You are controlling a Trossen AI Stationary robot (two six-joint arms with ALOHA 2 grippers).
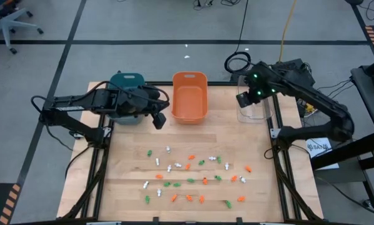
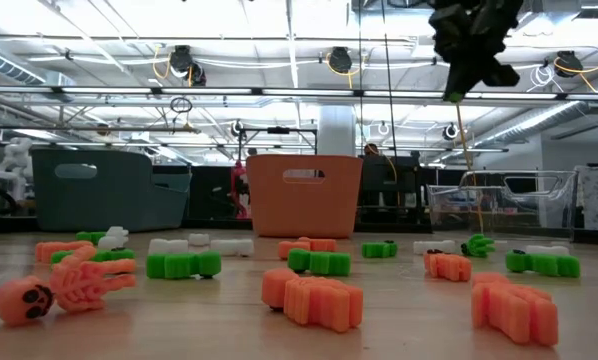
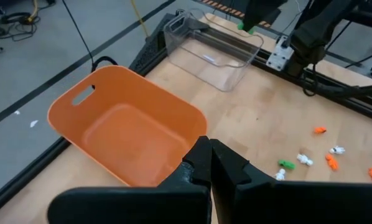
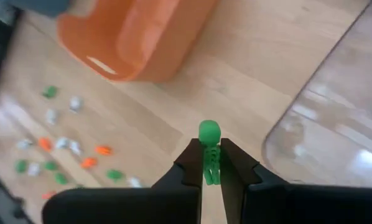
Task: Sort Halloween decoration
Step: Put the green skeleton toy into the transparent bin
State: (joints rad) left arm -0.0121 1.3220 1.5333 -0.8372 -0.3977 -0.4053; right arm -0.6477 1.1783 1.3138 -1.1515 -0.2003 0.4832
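The Halloween decoration lies as many tiny orange, white and green trinkets scattered flat over the near half of the wooden table. My right gripper is shut on one green skeleton trinket. It hangs high over the table beside the clear bin. My left gripper is shut with nothing between its fingers. It hovers between the teal bin and the orange bin, with the orange bin's open mouth just ahead of it. My right gripper pinches the green skeleton's body between its two fingers. The head sticks out past the fingertips. The fingers slant downward from above. The trinket is lifted well clear of the table.
The teal, orange and clear bins stand in a row along the table's far edge. Dark frame rails run along the table's left and right sides. Bare wood lies between the bins and the scattered trinkets.
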